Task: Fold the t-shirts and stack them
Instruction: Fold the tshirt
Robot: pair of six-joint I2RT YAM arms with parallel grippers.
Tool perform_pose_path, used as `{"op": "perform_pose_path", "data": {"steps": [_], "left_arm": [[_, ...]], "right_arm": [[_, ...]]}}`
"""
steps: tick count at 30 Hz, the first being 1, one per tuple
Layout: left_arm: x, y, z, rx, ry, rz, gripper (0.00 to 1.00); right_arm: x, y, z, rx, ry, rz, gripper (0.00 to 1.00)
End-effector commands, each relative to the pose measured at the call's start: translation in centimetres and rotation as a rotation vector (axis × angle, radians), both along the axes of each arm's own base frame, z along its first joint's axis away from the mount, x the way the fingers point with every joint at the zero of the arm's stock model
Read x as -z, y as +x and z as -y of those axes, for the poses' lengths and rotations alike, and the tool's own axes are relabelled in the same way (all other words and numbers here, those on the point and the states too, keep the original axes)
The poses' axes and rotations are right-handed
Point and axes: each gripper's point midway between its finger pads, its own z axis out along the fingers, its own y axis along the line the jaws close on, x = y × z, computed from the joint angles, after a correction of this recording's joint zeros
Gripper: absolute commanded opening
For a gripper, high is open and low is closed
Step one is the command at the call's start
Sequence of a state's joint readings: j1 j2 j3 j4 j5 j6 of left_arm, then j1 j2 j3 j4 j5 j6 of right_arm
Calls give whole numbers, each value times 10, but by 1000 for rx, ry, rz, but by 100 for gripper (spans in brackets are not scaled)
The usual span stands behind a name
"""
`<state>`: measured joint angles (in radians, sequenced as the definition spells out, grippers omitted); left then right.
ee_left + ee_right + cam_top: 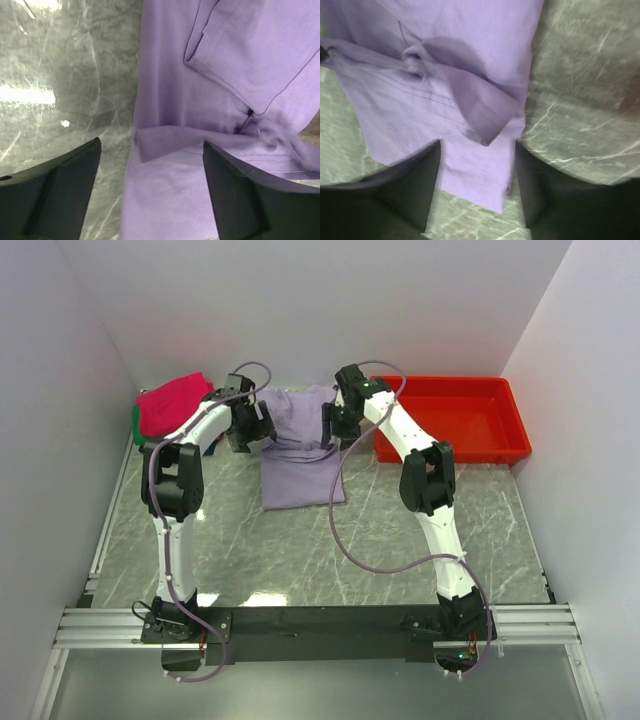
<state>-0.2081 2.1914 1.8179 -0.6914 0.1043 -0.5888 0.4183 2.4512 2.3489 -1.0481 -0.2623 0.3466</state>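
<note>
We note lilac shirt flat on worktop, far middle, sides folded inward into long narrow strip. We see left jaws wide, above shirt's left edge, not gripping cloth; one finger over bare worktop, other over cloth. We see right jaws wide too, above shirt's right edge by folded-in sleeve, cloth loose below. Far left: pink shirt folded, lying on green shirt, only green edge showing. Far right: red tray, apart from lilac shirt.

Lab test cell: white walls, aluminium rail
</note>
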Motion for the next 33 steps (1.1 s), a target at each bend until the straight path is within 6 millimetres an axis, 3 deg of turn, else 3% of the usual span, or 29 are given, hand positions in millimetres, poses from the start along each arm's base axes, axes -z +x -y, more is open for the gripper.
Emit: {"op": "perform_pose_path", "data": {"steps": [1,5,11,12,13,15,16,18,22,25,28,33], "left_arm": [[-58,21,2,-6,-22,163,89],[-77,2,27,61,-50,218,90],[-66,-51,101,230,-134,239,90],[-66,-62,121,275,-159,235,90],[-62,-68,130,293,-171,228,90],[-60,-79,154,350,-192,233,90],[-57,-81,159,362,-195,231,90],[-46,-85,166,380,-195,221,90],[-19,-98,163,398,-176,196,90],[-11,-107,165,421,-188,205,90],[11,-133,169,475,-192,176,90],[27,-178,184,582,-192,135,89]], "right_arm": [[-47,20,8,14,30,128,70],[-68,10,16,12,23,153,72],[-57,-15,26,19,1,111,68],[-55,-17,28,20,-4,108,68],[-48,-23,32,24,-22,86,68],[-51,-29,34,28,-24,92,67],[-43,-36,39,35,-35,70,67],[-52,-40,41,44,-29,92,66],[-46,-56,52,59,-58,75,67],[-44,-64,58,67,-71,71,67],[-44,-73,61,73,-75,72,67],[-48,-85,64,79,-85,78,66]]}}
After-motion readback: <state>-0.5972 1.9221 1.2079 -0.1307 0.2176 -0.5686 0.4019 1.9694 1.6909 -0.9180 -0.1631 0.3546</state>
